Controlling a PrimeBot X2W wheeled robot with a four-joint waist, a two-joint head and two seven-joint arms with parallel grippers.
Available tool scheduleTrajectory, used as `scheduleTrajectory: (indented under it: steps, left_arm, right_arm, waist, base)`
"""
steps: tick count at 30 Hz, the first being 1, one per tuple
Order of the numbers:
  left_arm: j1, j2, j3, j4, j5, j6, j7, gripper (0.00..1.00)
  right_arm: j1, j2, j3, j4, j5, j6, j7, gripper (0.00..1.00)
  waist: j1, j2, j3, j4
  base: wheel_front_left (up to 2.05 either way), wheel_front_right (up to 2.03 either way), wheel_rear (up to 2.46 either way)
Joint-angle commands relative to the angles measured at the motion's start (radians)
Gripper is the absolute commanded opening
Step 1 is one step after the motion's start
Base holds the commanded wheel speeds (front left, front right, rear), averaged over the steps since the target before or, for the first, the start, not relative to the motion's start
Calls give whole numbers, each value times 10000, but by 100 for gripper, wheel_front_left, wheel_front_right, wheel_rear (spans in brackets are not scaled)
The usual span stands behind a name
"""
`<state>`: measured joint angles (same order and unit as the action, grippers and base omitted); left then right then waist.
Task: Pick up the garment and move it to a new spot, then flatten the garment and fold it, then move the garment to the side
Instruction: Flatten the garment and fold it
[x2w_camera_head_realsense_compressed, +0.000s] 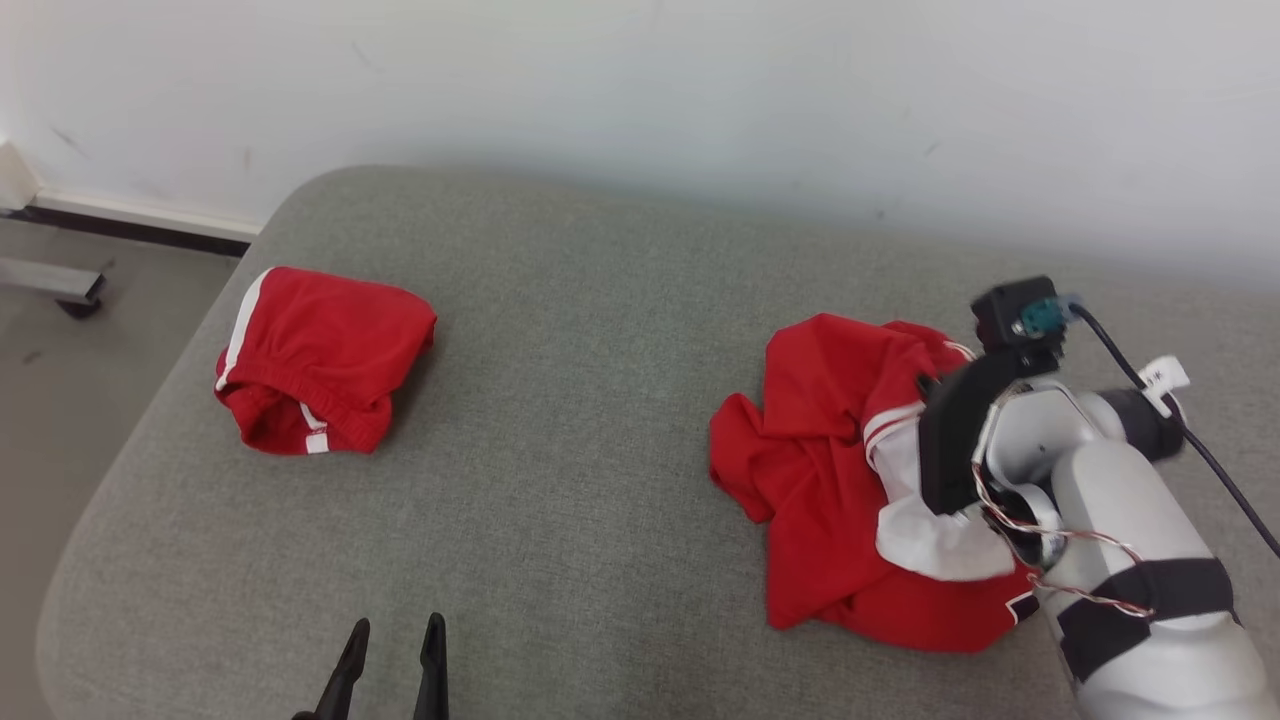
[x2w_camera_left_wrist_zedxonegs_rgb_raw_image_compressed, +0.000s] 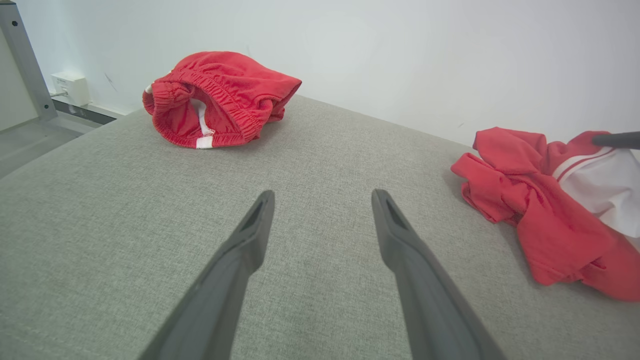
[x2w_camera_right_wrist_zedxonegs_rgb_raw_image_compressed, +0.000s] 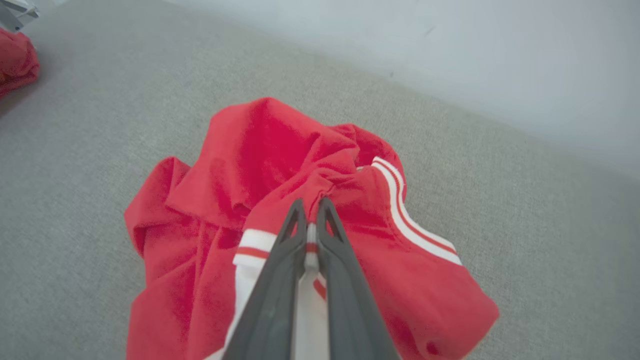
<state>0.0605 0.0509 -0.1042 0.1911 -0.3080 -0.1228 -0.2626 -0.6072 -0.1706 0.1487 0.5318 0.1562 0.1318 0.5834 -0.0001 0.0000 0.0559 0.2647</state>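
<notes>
Now right jaws pinch the crumpled garment (x2w_camera_right_wrist_zedxonegs_rgb_raw_image_compressed: 280, 150); left jaws gape, empty.

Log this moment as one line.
stage: grasp | right pincer: shut on red-and-white garment | left pincer: open over grey cushion | red shorts: apart, at left

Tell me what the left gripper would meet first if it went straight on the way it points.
The left gripper would likely meet bare cushion, between the shorts and the shirt; neither lies in line. Depth is unclear: it might skim on to the wall.
</notes>
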Motion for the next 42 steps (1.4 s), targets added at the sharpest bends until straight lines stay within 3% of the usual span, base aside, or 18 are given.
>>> scheduleTrajectory:
  steps: [1,11,20,24,30,42]
  left_arm:
    - [127,-9,54,22,52,1,-33,100]
    - [160,-10,194,-15,14,-29,-33,100]
    - [391,-10,306,11,5,-27,-35,100]
    - [469,-10,386,-27,39,-6,-35,100]
    - [534,-11,450,-110,-12,-2,-33,100]
    - [35,-10,242,-66,15,-40,-33,100]
  right_arm:
    - [-242,114,202,-216,226,-22,-218,0]
    - [-2367,528,2024,-1022,1429,-22,-1638,0]
    - [-4206,1047,1846,-994,2397,-22,-3948,0]
    - [-4765,1168,1353,-783,2716,-22,-4983,0]
    - [-4331,1186,400,369,1915,-22,-5004,0]
    - [-1978,50,-3217,2156,-644,-22,-5624,0]
  waist:
    - [1,0,-239,-153]
    - [1,0,-452,-282]
    - [1,0,-676,-325]
    - [1,0,-786,-420]
    - [1,0,-717,-724]
    - [1,0,-108,-1277]
  base:
    - [0,0,0]
    - [0,0,0]
    - [0,0,0]
    - [0,0,0]
    - [0,0,0]
    - [0,0,0]
